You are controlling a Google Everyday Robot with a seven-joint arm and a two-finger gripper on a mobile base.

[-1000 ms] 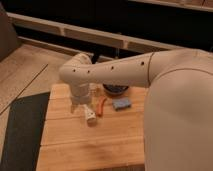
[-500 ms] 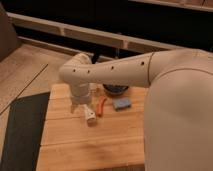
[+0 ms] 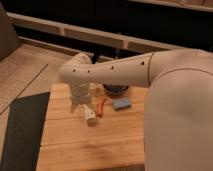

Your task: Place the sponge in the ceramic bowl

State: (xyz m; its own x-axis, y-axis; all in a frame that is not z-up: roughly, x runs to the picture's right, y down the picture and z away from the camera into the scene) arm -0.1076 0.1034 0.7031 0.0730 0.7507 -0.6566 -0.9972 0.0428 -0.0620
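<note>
The sponge [image 3: 121, 104], a small flat blue-grey pad, lies on the wooden table [image 3: 90, 145] right of centre. Just behind it the ceramic bowl [image 3: 115, 90] shows as a dark round shape, its far side hidden by my arm. My gripper [image 3: 89, 116] hangs well above the table to the left of the sponge, pointing down, with its pale tip clear of the wood. It is a short way from the sponge and not touching it.
A thin orange-red tool [image 3: 101, 106] lies between the gripper and the sponge. My large white arm [image 3: 170, 100] covers the right side of the table. A dark mat [image 3: 22, 130] lies on the floor to the left. A low ledge [image 3: 75, 32] runs along the back.
</note>
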